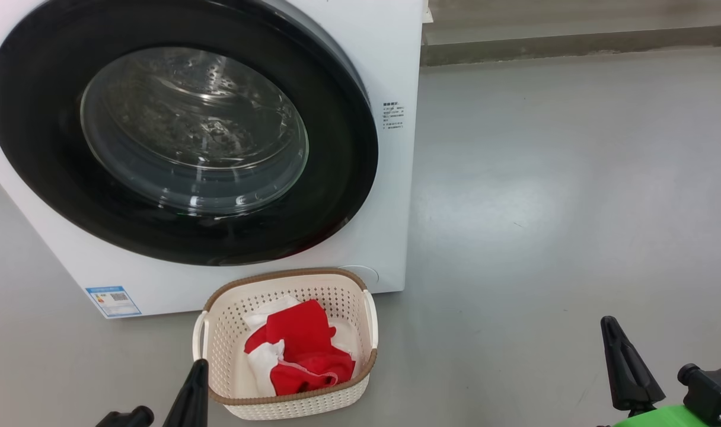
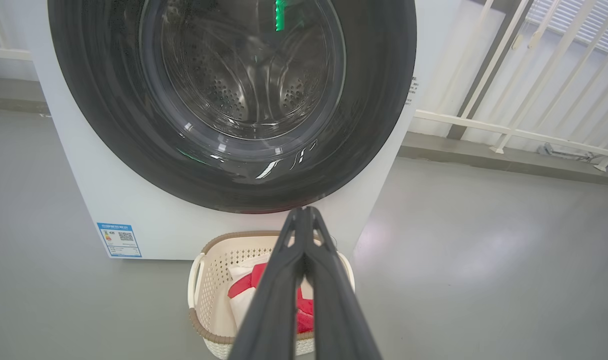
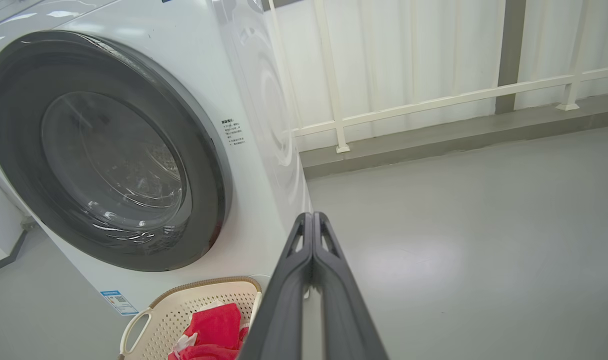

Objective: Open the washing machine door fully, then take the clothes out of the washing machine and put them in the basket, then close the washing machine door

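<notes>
The white washing machine (image 1: 390, 65) stands on the floor with its round black-rimmed door (image 1: 40, 154) shut flat against the front. Through the glass I see the steel drum. Red and white clothes (image 1: 298, 347) lie in the cream basket (image 1: 218, 332) on the floor just below the door. My left gripper (image 1: 199, 366) is shut with nothing in it, at the basket's near left corner. My right gripper (image 1: 611, 325) is shut and holds nothing, over bare floor to the right. In the left wrist view the left gripper (image 2: 304, 212) points at the door's (image 2: 99, 100) lower rim above the basket (image 2: 199, 280).
Grey floor (image 1: 574, 178) stretches to the right of the machine. A white railing (image 3: 434, 102) on a low kerb runs behind it. In the right wrist view my shut right gripper (image 3: 312, 217) points past the machine's (image 3: 264, 90) front right corner, with the basket (image 3: 149, 320) at lower left.
</notes>
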You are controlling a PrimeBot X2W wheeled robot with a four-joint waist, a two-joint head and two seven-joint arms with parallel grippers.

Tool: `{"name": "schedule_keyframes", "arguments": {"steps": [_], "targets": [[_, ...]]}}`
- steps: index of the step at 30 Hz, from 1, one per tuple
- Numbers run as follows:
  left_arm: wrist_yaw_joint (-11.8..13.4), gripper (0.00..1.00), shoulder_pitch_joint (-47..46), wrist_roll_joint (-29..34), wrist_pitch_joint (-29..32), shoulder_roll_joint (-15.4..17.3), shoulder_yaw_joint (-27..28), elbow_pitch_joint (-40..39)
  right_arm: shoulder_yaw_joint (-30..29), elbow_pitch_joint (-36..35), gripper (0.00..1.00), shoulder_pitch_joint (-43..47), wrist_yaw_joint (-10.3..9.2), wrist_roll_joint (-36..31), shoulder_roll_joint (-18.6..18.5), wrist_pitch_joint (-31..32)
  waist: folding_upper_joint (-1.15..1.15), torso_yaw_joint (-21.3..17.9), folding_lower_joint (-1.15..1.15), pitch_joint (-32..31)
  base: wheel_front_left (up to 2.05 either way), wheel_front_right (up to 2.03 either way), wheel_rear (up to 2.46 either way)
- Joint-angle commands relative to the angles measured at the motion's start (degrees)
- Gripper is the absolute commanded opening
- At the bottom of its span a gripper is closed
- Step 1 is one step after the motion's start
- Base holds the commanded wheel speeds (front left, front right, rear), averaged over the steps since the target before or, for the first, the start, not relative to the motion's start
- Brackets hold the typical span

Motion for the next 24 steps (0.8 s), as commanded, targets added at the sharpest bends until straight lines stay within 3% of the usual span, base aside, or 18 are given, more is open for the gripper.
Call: {"name": "schedule_keyframes", "arguments": {"steps": [1,24], "targets": [[-0.4,0.0,-1.9,-2.1,0.6,0.2,1.0,-1.3,-0.1,-1.1,0.0,-2.4,-0.01,2.1,-0.6,0.4,0.0,0.0,-0.01,0.1,0.0,0.0,0.0],[-1.2,0.0,-3.0,-16.3,4.1,0.0,2.8,-1.1,-0.5,0.2,0.0,-4.6,-0.02,15.7,-0.7,4.1,0.0,0.3,-0.01,0.6,0.0,0.0,0.0]]}}
